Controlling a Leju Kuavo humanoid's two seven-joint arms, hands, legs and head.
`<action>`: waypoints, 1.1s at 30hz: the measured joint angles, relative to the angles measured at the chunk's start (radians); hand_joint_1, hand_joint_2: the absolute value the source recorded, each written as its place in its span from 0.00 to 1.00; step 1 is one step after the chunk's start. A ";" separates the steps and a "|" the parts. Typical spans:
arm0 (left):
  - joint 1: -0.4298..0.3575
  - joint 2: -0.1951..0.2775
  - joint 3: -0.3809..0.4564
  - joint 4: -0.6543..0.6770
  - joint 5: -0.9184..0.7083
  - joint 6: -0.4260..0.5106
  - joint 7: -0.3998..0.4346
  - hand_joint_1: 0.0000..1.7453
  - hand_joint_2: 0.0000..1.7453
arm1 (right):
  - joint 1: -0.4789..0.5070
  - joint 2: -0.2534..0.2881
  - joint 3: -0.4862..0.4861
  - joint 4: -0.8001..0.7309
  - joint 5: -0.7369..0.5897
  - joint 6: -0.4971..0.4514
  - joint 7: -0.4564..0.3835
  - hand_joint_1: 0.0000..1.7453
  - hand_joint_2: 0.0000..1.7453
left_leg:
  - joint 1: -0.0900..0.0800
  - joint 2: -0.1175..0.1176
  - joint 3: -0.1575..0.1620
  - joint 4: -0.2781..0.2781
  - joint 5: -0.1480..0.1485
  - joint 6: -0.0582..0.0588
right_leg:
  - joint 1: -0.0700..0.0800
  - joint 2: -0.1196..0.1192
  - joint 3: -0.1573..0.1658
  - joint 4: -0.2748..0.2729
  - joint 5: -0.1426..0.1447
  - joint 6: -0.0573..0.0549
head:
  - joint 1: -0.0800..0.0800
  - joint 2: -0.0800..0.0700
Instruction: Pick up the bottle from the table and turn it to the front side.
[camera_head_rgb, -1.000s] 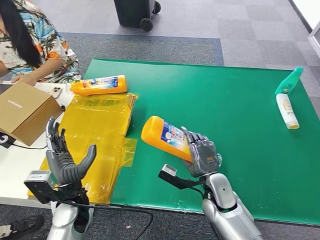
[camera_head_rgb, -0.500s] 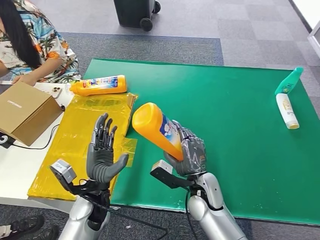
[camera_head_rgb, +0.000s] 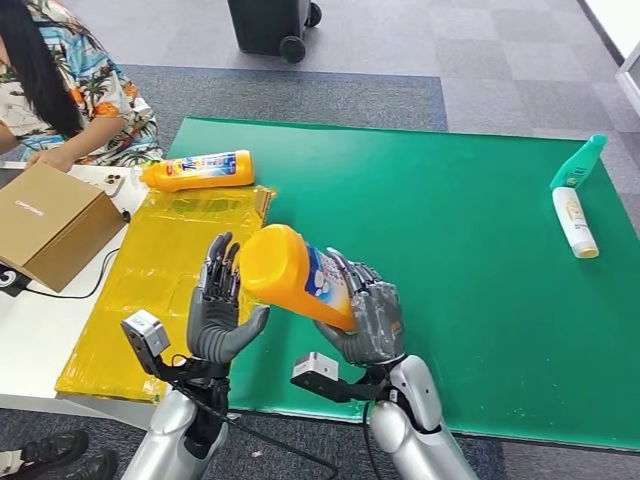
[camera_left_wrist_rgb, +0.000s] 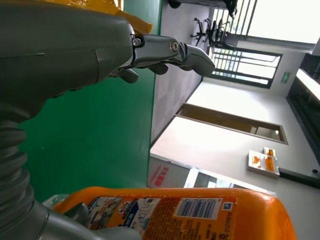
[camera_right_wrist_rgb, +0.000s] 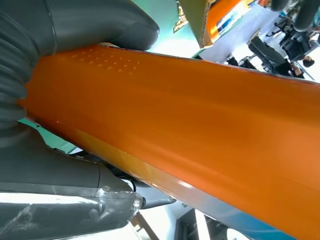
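Above green mat (camera_head_rgb: 468, 230), right hand (camera_head_rgb: 370, 320) grips bottle (camera_head_rgb: 290, 272).

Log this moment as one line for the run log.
right hand: holds orange bottle above green mat | left hand: open beside bottle base | second orange bottle: lying by yellow sheet

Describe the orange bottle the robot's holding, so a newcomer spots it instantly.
Start at the green mat; at its near edge, the right hand holds an orange bottle lifted off the mat. The other orange bottle lies flat beside the yellow plastic sheet.
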 joint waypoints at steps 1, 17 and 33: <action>0.000 0.002 0.000 0.000 -0.004 0.007 -0.001 0.00 1.00 | 0.004 0.000 0.001 0.000 0.009 0.000 0.000 1.00 1.00 | 0.000 0.000 0.000 0.000 0.000 0.000 | 0.000 0.000 0.000 0.000 0.000 0.000 | 0.000 0.000; 0.012 0.030 -0.009 -0.010 -0.026 -0.035 -0.009 0.00 1.00 | -0.062 -0.038 0.135 0.092 0.015 0.011 0.073 1.00 1.00 | 0.000 0.000 0.000 0.000 0.000 0.000 | 0.000 0.000 0.000 0.000 0.000 0.000 | 0.000 0.000; 0.027 0.038 -0.014 -0.010 0.016 -0.135 -0.002 0.00 1.00 | -0.110 -0.098 0.273 0.136 0.014 0.095 0.106 1.00 1.00 | 0.000 0.000 -0.001 0.000 0.000 0.000 | 0.000 0.000 -0.001 0.000 0.000 0.000 | 0.000 0.000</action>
